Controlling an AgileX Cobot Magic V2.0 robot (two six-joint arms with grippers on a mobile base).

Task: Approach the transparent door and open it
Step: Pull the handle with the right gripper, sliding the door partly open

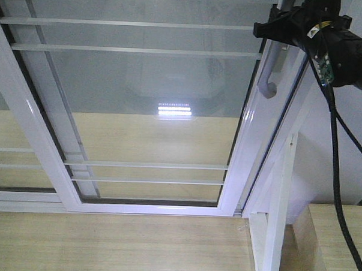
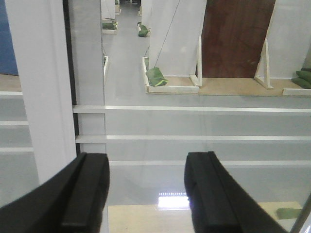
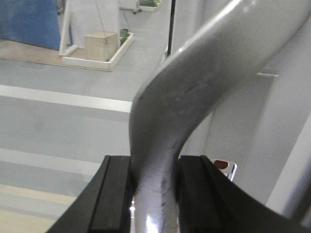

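- Front view: one door (image 1: 237, 162) fills the frame, crossed by three thin bars (image 1: 143, 164) above and two below. One handle (image 1: 269, 76) sits upper right, with the right gripper (image 1: 281, 23) reaching in at its top.
- Left wrist view: the left gripper (image 2: 146, 194) is at bottom centre, level and facing the door, jaws wide and empty.
- Right wrist view: the jaws are clamped on the handle's curved shaft.
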